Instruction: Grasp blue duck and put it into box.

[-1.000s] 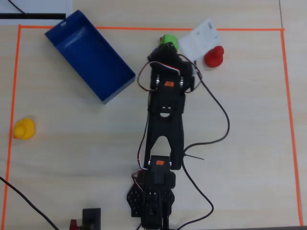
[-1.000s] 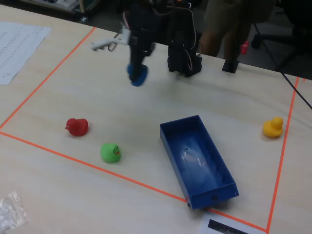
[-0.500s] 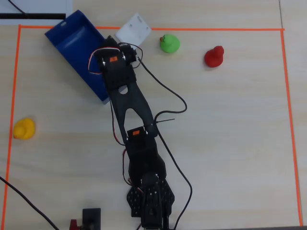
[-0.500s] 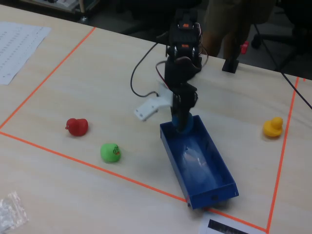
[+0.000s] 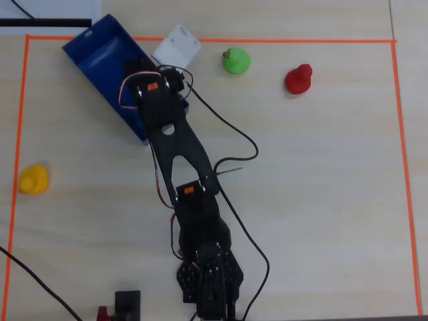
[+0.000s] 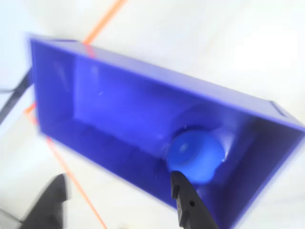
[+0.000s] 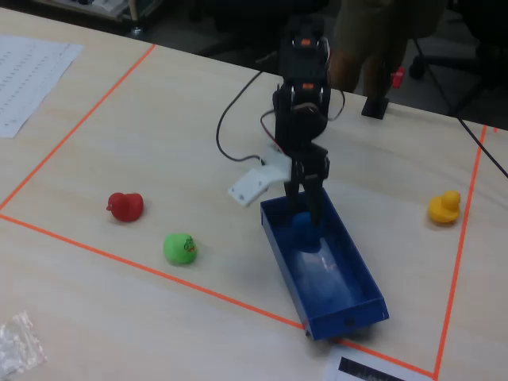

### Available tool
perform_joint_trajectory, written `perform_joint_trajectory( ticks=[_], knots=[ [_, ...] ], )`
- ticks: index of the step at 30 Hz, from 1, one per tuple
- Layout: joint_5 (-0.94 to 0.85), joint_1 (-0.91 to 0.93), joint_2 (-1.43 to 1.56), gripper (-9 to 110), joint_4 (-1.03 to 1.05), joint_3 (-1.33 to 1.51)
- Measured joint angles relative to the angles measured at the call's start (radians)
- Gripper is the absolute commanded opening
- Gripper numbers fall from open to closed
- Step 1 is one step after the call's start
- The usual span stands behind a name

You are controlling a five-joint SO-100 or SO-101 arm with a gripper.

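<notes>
The blue duck [image 6: 196, 155] lies inside the box [image 7: 361, 274], at the short end nearest the arm, close to a corner; it blurs into a round blob, so I cannot tell which way it faces. The box runs long from the arm toward the orange tape line [image 7: 143, 268], with most of its floor bare. The end effector [image 7: 305, 205] hangs over that near end, fingers spread and clear of the duck. Half a second ago they were closed around it. On the counter [image 7: 119, 143] the green duck [image 7: 181, 248], red duck [image 7: 125, 206] and yellow duck [image 7: 444, 208] sit unmoved.
</notes>
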Motion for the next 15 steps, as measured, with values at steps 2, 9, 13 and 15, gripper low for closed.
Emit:
perform_joint_trajectory(
  ticks=[2, 9, 13, 15],
  knots=[
    [-0.054, 0.02, 0.156, 0, -0.051, 0.155],
    [-0.302, 0.143, 0.799, 0, -0.278, 0.847],
    [-0.426, 0.178, 1.131, 0, -0.318, 1.227],
    [-0.471, 0.215, 1.287, 0, -0.333, 1.401]
  ],
)
